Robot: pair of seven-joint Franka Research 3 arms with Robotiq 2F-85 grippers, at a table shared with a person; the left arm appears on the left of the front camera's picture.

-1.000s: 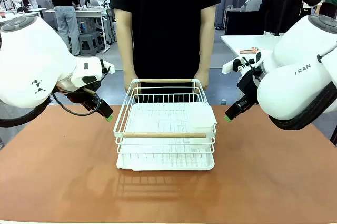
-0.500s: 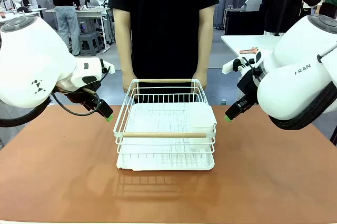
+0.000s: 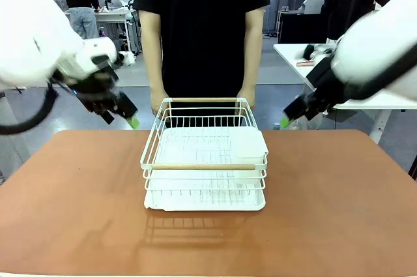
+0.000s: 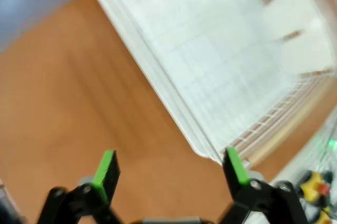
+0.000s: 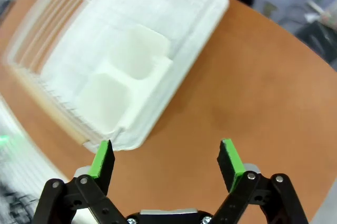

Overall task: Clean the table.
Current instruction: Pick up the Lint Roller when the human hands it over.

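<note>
— What's on your screens right now?
— The table runs across my whole front view. On its brown top a white wire rack stands in the middle, nearer the far edge. A small white tub sits inside the rack at its right side.
— And your grippers?
— My left gripper hangs over the table's far left part, beside the rack, its green pads wide apart with nothing between them. My right gripper hangs over the far right part, jaws spread just as wide, also empty (both wrist pictures are blurred, but the gaps are plain).
— The person?
— Standing at the far edge in a black shirt, one hand and the other hand down at the rack's far rim; I cannot tell if they touch it
</note>
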